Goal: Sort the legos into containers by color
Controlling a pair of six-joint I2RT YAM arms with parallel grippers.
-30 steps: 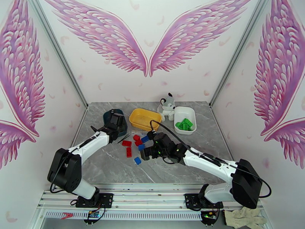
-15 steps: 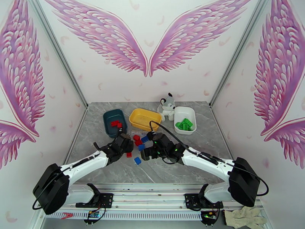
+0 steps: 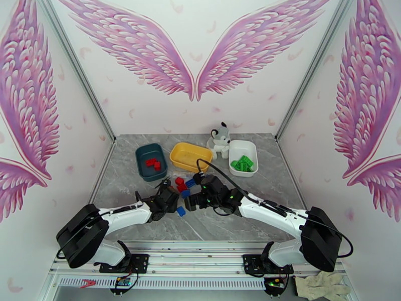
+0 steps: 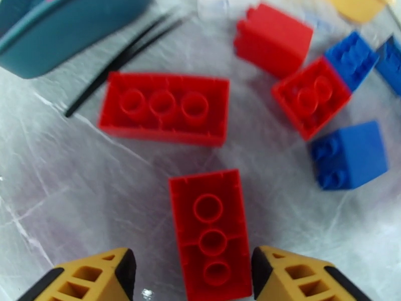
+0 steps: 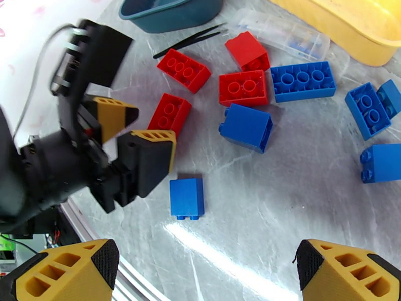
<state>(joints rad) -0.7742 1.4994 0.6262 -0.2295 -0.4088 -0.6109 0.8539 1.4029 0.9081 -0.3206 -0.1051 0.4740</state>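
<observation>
Some red studded plastic bricks (image 3: 152,163) lay in the dark teal tub (image 3: 141,157) at eleven o'clock; the left end effector (image 4: 193,271) had returned to the desk's (image 3: 220,224) centre, half-open astride another red brick (image 4: 210,221), not yet gripping.

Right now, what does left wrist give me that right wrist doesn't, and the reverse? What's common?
Left wrist: the left gripper from behind, jaws open either side of a red brick lying lengthwise between them, with a gap on one side.
Right wrist: that gripper seen from outside, the right gripper wide open and empty, and a lone blue brick near the table edge.
Shared: teal tub, thin black tool, yellow tub, and the cluster of red and blue bricks.
</observation>
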